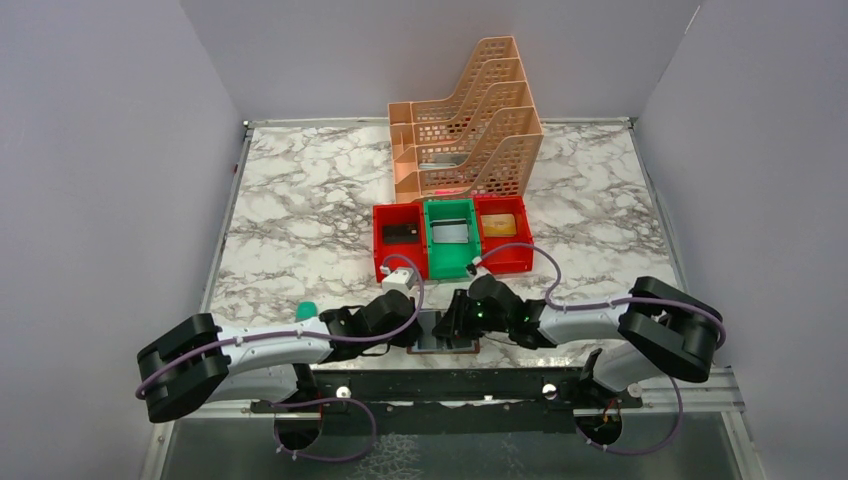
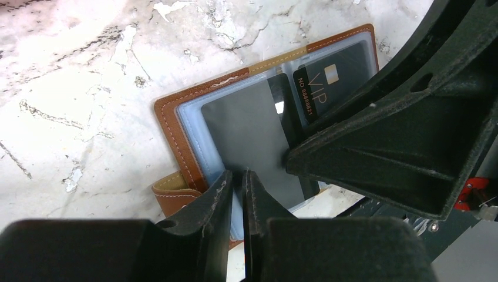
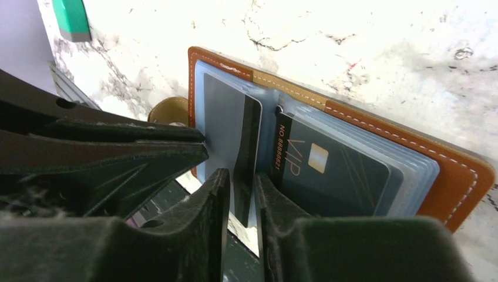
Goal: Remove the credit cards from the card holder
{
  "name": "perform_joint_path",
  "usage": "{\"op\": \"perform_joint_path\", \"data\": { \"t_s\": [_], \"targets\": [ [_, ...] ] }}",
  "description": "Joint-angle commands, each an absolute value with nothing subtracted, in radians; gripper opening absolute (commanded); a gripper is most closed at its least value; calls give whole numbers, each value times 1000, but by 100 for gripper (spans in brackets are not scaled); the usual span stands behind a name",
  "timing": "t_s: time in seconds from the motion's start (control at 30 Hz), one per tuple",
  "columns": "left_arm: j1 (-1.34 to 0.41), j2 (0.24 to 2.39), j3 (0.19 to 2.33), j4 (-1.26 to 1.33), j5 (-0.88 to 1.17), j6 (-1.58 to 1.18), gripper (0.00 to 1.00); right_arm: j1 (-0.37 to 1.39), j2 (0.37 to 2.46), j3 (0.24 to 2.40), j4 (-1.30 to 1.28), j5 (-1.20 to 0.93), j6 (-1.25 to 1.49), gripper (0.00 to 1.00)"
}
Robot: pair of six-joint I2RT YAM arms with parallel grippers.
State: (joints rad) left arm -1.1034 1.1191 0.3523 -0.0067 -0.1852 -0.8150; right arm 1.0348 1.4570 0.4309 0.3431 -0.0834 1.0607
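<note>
The card holder (image 1: 445, 338) lies open on the marble near the table's front edge, brown leather (image 2: 176, 123) with grey-blue plastic pockets. A grey credit card (image 2: 246, 135) with a dark stripe sticks partly out of the left page (image 3: 226, 126). A dark "VIP" card (image 3: 329, 170) sits inside a right-hand pocket (image 2: 335, 76). My left gripper (image 2: 238, 176) pinches the near edge of the holder's left page, blue sleeve between its fingers. My right gripper (image 3: 242, 179) straddles the grey card's striped near edge. Its jaws are narrow, with a slit of daylight on one side.
Behind the holder, two red bins (image 1: 400, 240) flank a green bin (image 1: 450, 235), and a peach tiered file rack (image 1: 470, 130) stands further back. A small green object (image 1: 306, 311) lies just behind my left forearm. The two grippers almost touch; the metal base rail (image 1: 440, 385) is just below.
</note>
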Motion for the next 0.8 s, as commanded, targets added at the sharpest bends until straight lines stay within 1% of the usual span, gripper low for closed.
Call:
{"op": "perform_joint_path", "data": {
  "t_s": [0.0, 0.17, 0.2, 0.33, 0.57, 0.7, 0.77],
  "targets": [
    [-1104, 1107, 327, -76, -208, -813, 16, 1041, 1420, 400, 341, -55, 1061, 23],
    [-1104, 1104, 321, -80, -208, -808, 16, 1042, 1354, 367, 338, -38, 1045, 3],
    [-1104, 1105, 321, -76, -206, -808, 16, 1042, 1340, 351, 347, -38, 1046, 1],
    [-1104, 1113, 319, -64, -202, -808, 16, 1040, 1292, 327, 356, -44, 1037, 1],
    [-1104, 1122, 328, -61, -192, -807, 16, 1039, 1191, 314, 233, 26, 1028, 2],
    [-1103, 1120, 328, -58, -186, -805, 16, 1039, 1165, 277, 281, 16, 1046, 10],
    [-1104, 1119, 328, -55, -180, -805, 16, 1040, 1178, 266, 315, 2, 1061, 12]
  ]
}}
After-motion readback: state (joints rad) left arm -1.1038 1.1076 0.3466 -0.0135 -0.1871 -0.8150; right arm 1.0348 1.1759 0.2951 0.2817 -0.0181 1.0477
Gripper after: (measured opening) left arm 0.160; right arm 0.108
